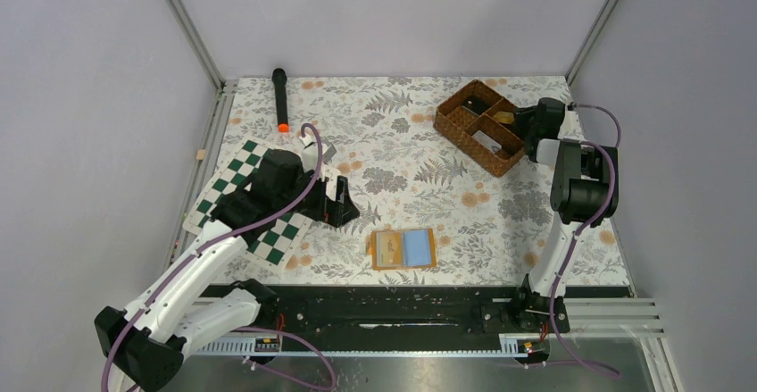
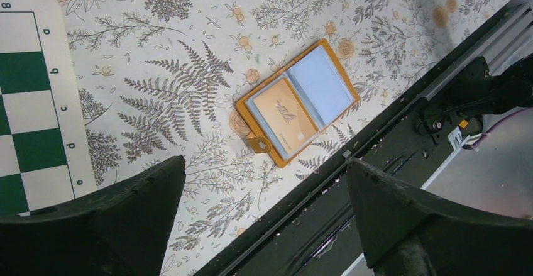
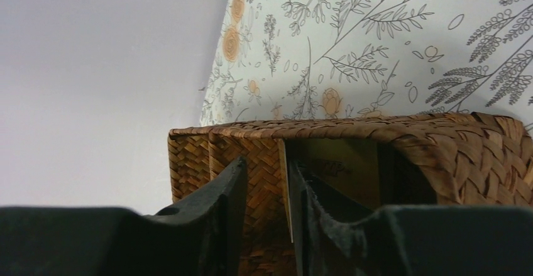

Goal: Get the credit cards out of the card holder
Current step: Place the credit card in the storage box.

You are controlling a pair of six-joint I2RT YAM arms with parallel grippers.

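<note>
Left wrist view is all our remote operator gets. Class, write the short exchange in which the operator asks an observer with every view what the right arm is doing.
Operator: I see the card holder open, with a beige card and a light blue card inside. Where is the right gripper?
Observer: At the wicker basket, in the far right corner of the table.
Operator: Is it holding anything?
Observer: Its jaws stand slightly apart. A yellowish card shows in the compartment beside them; I cannot tell whether they touch it.
</note>
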